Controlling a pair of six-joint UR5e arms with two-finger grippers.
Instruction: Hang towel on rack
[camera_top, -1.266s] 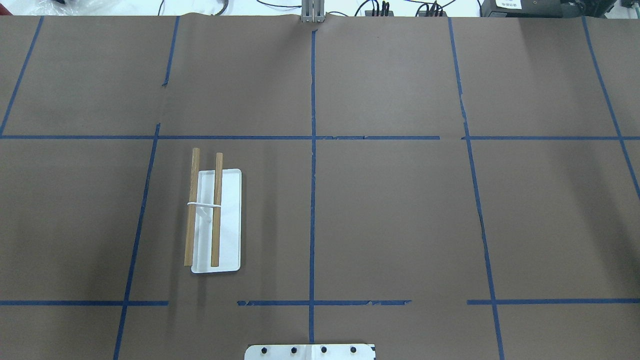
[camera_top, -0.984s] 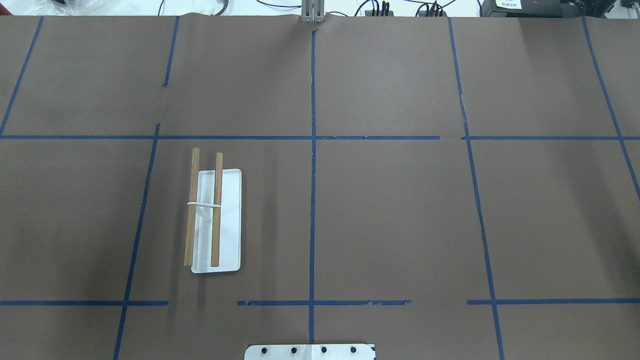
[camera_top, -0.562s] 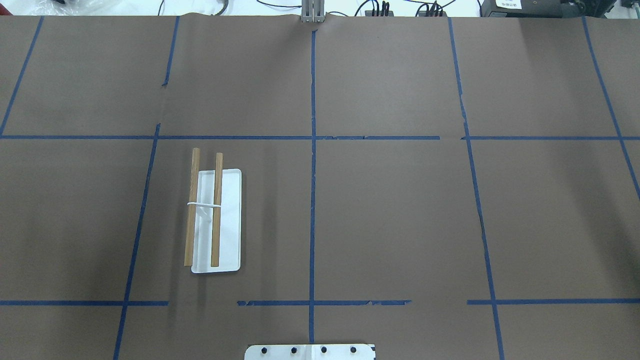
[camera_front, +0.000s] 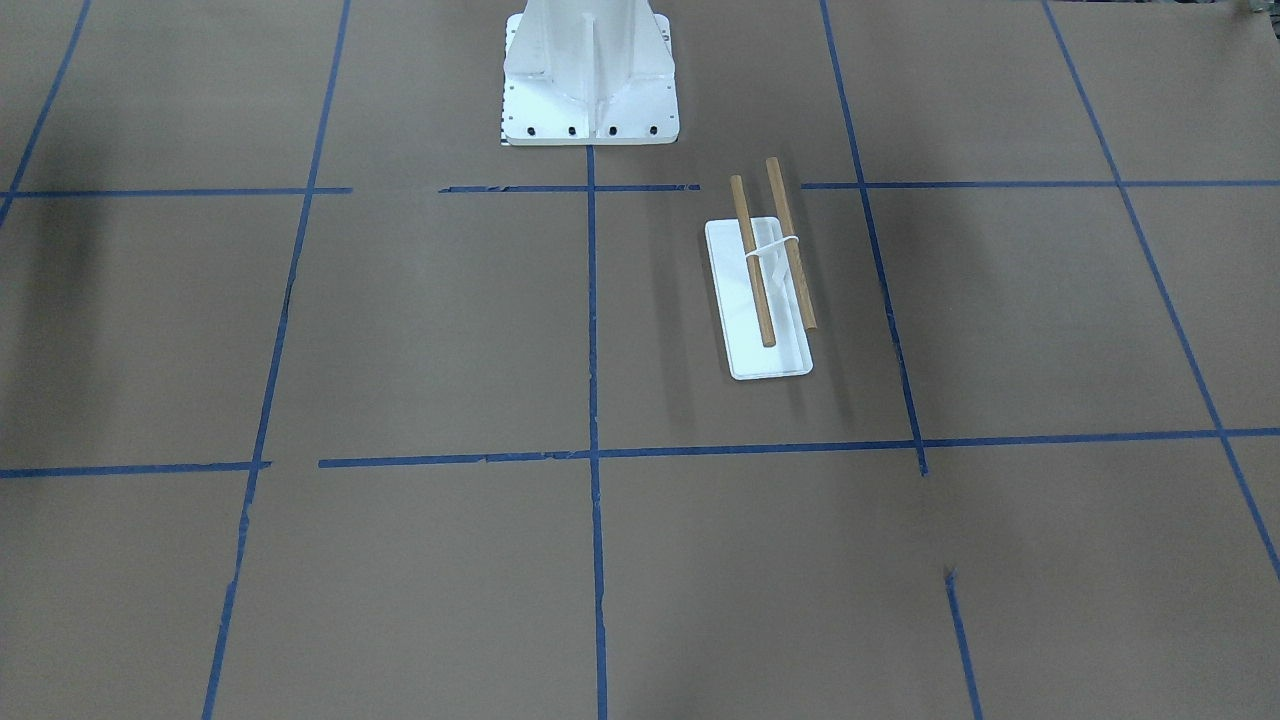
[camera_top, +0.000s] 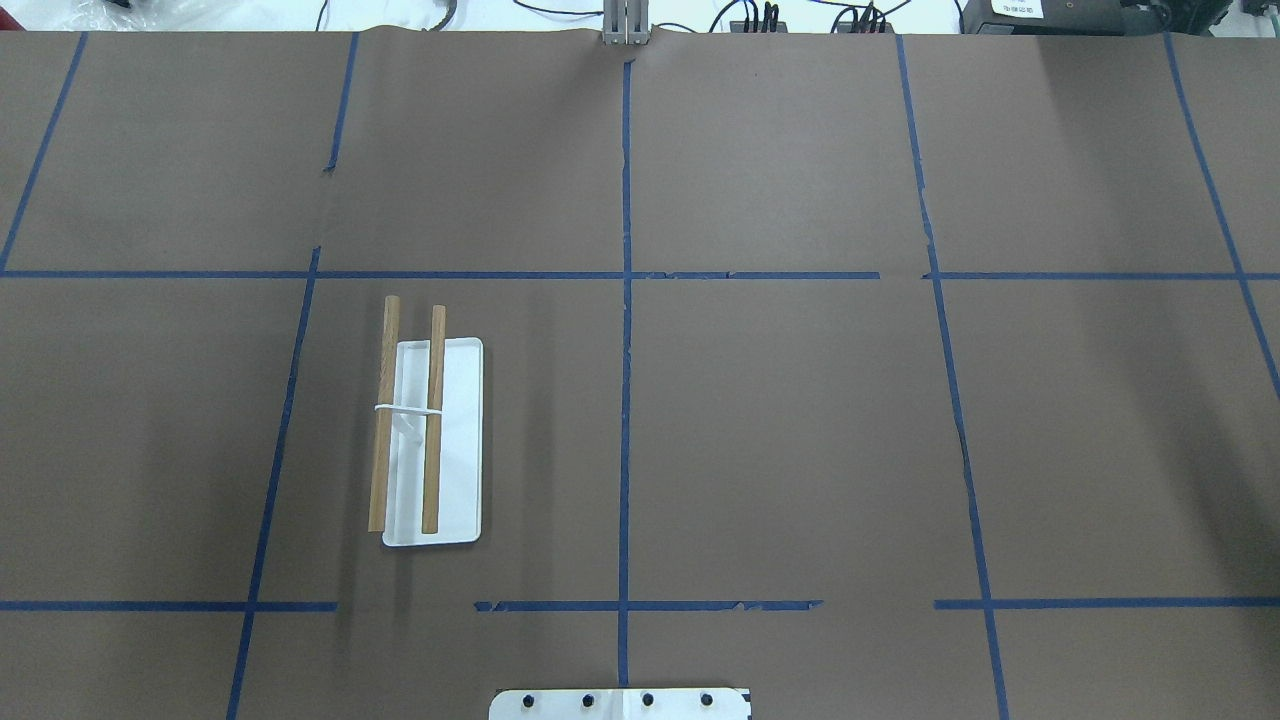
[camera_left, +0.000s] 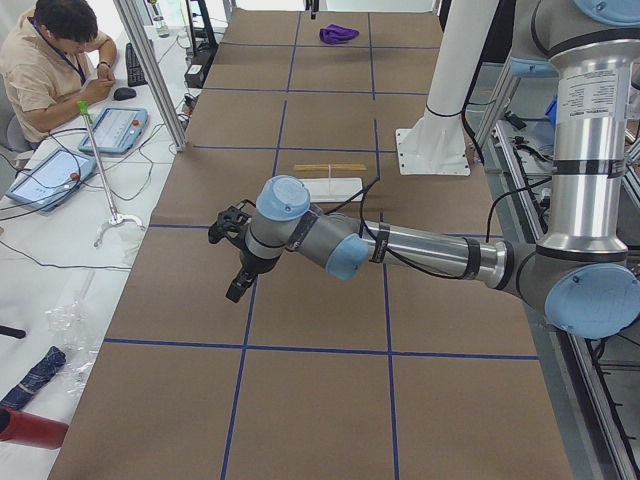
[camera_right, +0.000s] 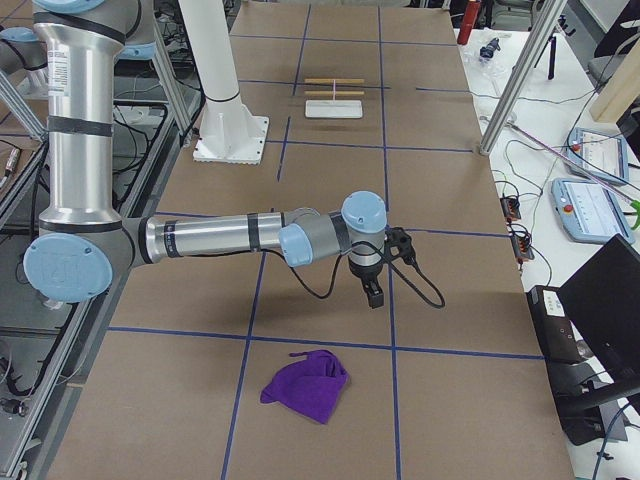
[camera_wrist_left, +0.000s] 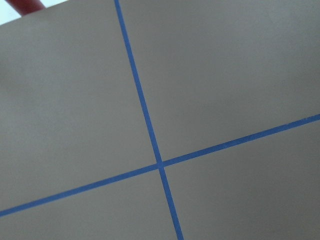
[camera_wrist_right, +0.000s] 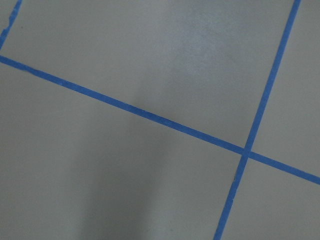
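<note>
Towel (camera_right: 306, 391), deep purple and bunched into a soft heap, lies on the brown table (camera_top: 800, 420) near my right claw (camera_right: 373, 296). It sits farther out than the claw, toward the table's end on my right, and a little back toward my base side. The right claw hangs over the table with its fingers pointing down, apart from the towel. It appears only in a side view, small and dark, so I cannot tell whether its fingers are apart or together. Its wrist camera sees only brown surface and two crossing lines of blue tape (camera_wrist_right: 150, 116).

The rack (camera_top: 460, 440) stands well away from my right claw, on my left half of the table, just in front of the white pedestal (camera_front: 590, 90). It has a flat white base with two wooden dowels (camera_top: 432, 470) running parallel above it.

My left claw (camera_left: 235, 294) hangs over the table beyond the rack, out toward the end on my left, fingers pointing down. It too shows only from the side, so I cannot tell whether its fingers are apart or together.
</note>
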